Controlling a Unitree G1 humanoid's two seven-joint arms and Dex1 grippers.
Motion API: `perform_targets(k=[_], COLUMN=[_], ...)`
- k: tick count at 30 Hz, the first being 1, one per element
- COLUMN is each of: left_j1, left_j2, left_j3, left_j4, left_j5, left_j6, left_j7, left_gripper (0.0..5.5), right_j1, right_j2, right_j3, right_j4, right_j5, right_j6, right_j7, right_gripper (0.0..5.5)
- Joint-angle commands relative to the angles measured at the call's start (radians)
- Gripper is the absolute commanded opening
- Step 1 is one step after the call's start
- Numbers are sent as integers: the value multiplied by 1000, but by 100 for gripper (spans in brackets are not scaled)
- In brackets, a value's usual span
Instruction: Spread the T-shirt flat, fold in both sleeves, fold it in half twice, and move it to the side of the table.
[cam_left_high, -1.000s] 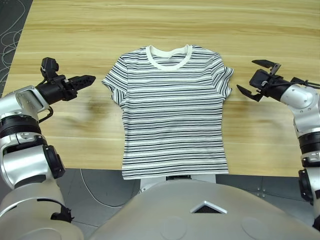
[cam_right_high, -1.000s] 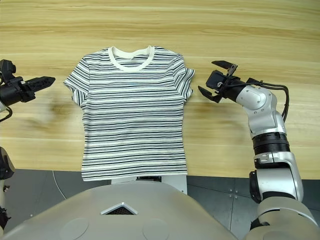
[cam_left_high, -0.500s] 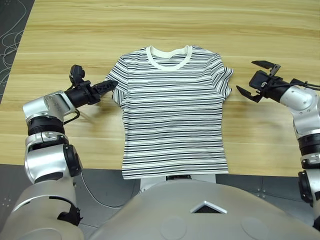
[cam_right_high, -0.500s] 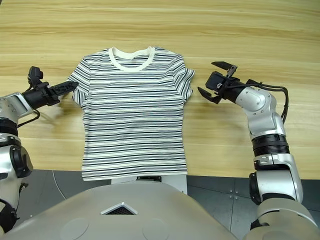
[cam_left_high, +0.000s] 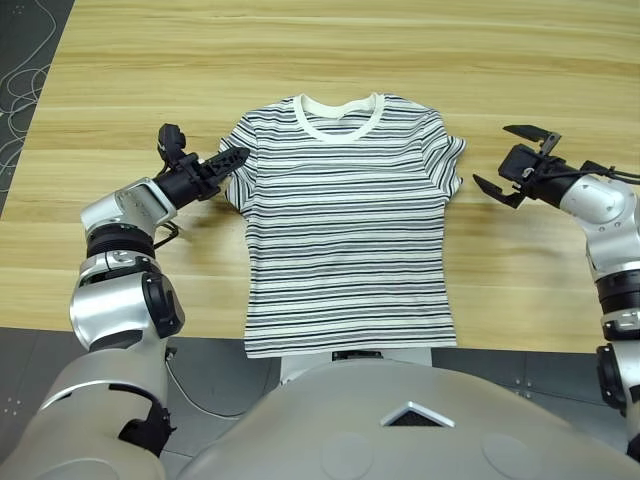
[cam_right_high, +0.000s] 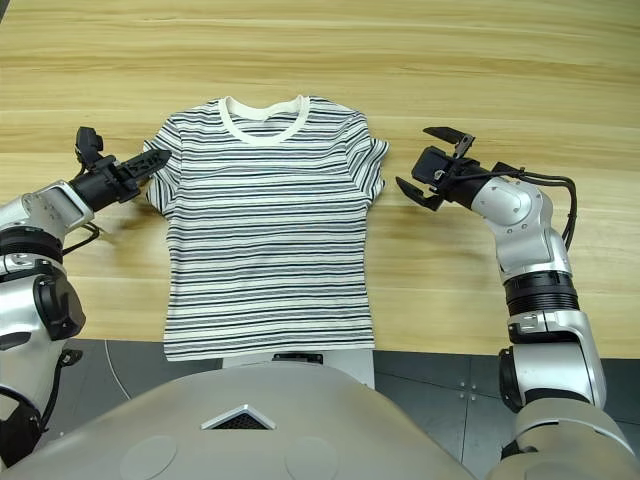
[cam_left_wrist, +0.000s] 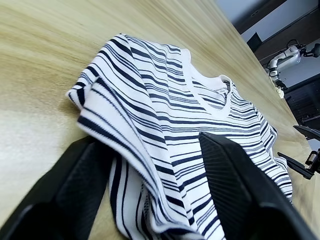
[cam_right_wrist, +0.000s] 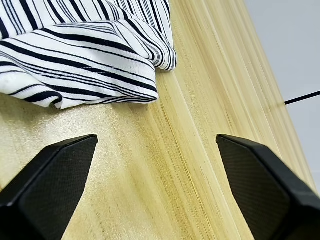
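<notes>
Over the last second we saw the left arm swing in from the left part of the table (cam_left_high: 150, 60) toward the shirt, while the right arm and the shirt itself stayed where they were.

At the far left, past the table's edge, thin cables (cam_left_high: 20, 80) lay looped on the dark floor. The left gripper (cam_left_high: 240, 157) was low over the wood with its tips at the hem of the T-shirt's left sleeve (cam_left_high: 232, 185). In the left wrist view we found its two fingers (cam_left_wrist: 75, 185) apart, with the striped sleeve edge lying loose between them and not pinched.

The T-shirt (cam_left_high: 345, 230) lay face up and spread flat in the middle of the table. It was white with dark horizontal stripes and had a plain cream collar (cam_left_high: 340, 115) pointing away from the robot. Its bottom hem (cam_left_high: 340, 347) reached the near edge of the table. Both sleeves were still unfolded, and the right sleeve (cam_left_high: 452, 165) was slightly rumpled at its end.

To the right, the right gripper (cam_left_high: 490, 153) hovered above bare wood just beside that sleeve and did not touch it. Its jaws were spread wide and held nothing, and they faced the shirt.
</notes>
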Motion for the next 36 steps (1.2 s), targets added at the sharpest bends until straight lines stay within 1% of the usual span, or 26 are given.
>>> perform_targets(k=[1, 5, 7, 8, 9, 14, 15, 23, 28, 36], left_j1=[68, 62, 59, 58, 57, 52, 50, 21, -32, -39], left_j2=[-51, -60, -66, -69, -71, -74, -74, -74, -43, -51], left_j3=[-36, -41, -44, -45, -46, -48, -47, -2, 41, 38], left_j4=[66, 74, 78, 81, 83, 91, 91, 101, 67, 22], left_j5=[54, 58, 60, 61, 61, 59, 58, 31, -4, 1], left_j6=[32, 21, 16, 13, 12, 7, 6, -25, -32, -21], left_j7=[54, 53, 52, 53, 53, 52, 51, 90, 13, -37], left_gripper=[240, 171, 124, 116, 90, 18, 11, 11, 11, 11], right_j1=[-8, -10, -10, -10, -10, -4, -4, 3, -20, -30], right_j2=[-16, -8, -3, -3, -2, -6, -5, -8, 0, 6], right_j3=[-10, -5, -1, -1, 0, -2, -3, -5, 2, 13], right_j4=[-13, 1, 6, 7, 8, 4, 3, 1, 15, 15], right_j5=[10, 4, 2, 2, 2, 5, 6, 11, 7, 2], right_j6=[3, -1, -3, -4, -4, -3, -3, -1, -2, 0], right_j7=[12, 5, 2, 1, 2, 3, 3, 8, 11, 18], right_gripper=[441, 441, 441, 441, 441, 441, 441, 441, 441, 441])
